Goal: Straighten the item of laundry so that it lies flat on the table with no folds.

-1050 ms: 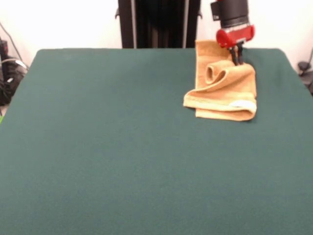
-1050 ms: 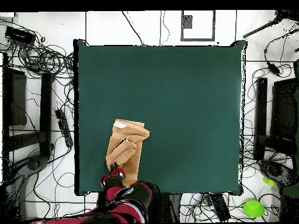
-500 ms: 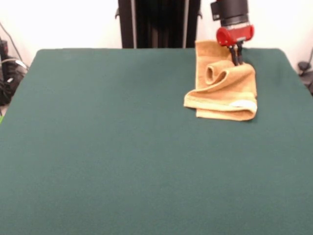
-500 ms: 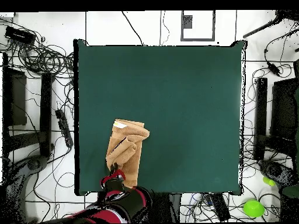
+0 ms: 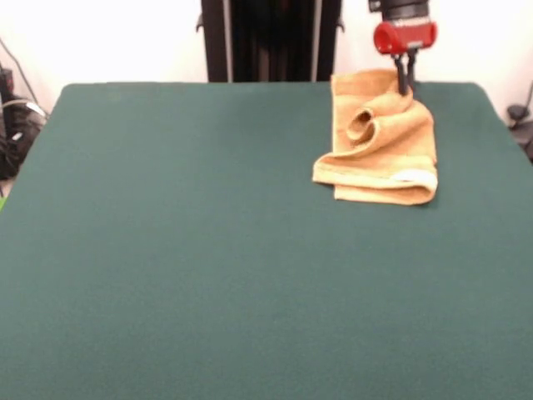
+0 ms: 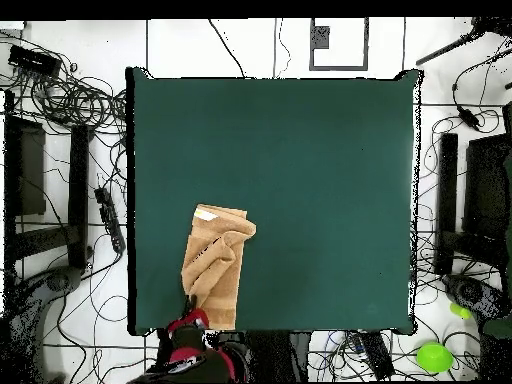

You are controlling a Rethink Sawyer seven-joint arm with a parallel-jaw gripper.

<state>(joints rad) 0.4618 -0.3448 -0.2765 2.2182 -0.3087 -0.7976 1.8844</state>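
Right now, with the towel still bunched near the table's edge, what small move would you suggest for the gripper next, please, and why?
Probably keep drawing the gripper toward the table edge nearest the robot. It stands at the towel's end there, though whether it holds cloth is unclear. The towel is still doubled, with a rolled fold in the middle, so pulling that end outward should open it.

Black cables (image 6: 70,95) tangle on the white floor (image 6: 260,45) at overhead upper left. More cables (image 6: 445,150) on the right. Lime-green round object (image 6: 433,356) at lower right. Dark framed square (image 6: 338,45) on floor at top. Black cables (image 5: 15,125) at front view's left edge.
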